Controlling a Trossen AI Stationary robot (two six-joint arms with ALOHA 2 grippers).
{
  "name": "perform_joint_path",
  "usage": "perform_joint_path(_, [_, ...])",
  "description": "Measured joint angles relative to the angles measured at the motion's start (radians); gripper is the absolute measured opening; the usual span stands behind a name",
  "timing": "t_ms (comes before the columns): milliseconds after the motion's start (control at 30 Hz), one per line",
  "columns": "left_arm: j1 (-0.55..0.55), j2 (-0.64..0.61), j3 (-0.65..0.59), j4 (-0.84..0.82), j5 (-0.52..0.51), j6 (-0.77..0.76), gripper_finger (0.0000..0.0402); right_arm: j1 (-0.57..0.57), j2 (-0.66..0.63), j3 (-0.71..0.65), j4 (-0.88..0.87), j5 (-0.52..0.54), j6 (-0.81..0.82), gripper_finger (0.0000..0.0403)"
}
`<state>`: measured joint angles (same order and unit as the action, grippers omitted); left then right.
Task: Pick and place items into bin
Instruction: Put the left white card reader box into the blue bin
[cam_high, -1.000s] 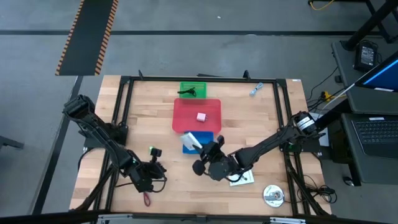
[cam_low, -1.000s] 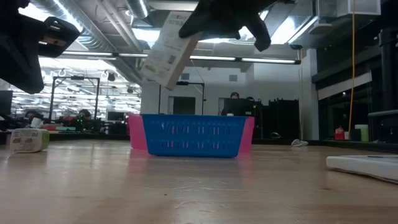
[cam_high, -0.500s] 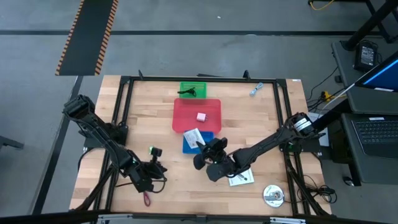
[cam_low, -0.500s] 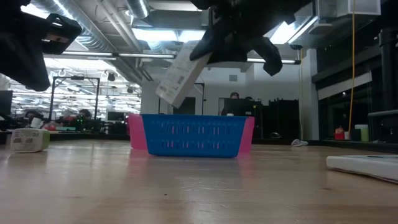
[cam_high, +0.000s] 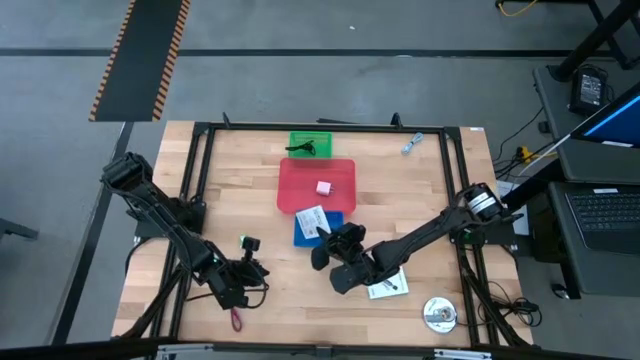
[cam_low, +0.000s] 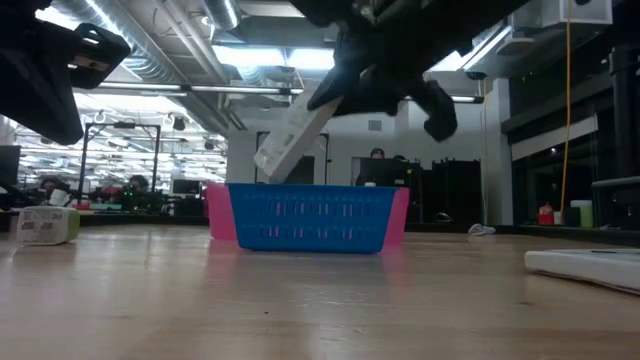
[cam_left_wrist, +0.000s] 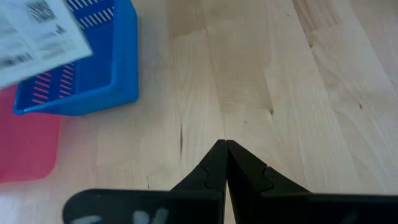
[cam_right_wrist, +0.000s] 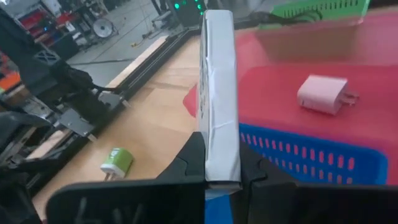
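Right gripper (cam_right_wrist: 219, 163), fingers pinching white card (cam_high: 313, 219), has lowered it over blue bin (cam_high: 321, 229), tilted; release likely next. Left gripper (cam_left_wrist: 226, 149) near bin above tabletop (cam_high: 430, 190), fingers pressed together.

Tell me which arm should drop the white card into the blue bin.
The right. Its gripper is shut on the white card, held over the blue bin. The left gripper is shut and empty, off to the side.

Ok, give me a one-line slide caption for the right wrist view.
Right gripper clamps a white printed card edge-on above the blue basket, red tray behind.
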<state>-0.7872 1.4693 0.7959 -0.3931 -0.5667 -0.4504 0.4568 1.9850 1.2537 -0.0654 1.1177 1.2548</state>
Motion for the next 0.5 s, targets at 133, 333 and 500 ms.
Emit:
perform_joint_path(133, [0.000, 0.000, 0.000, -0.001, 0.000, 0.000, 0.0003, 0.000, 0.020, 0.000, 0.003, -0.001, 0.048, 0.0017])
perform_joint_path(333, [0.000, 0.000, 0.000, -0.002, -0.001, 0.008, 0.0003, 0.000, 0.020, 0.000, 0.000, -0.002, 0.079, 0.0017])
perform_joint_path(500, [0.000, 0.000, 0.000, -0.002, -0.001, 0.027, 0.0003, 0.000, 0.020, 0.000, -0.018, -0.012, 0.103, 0.0017])
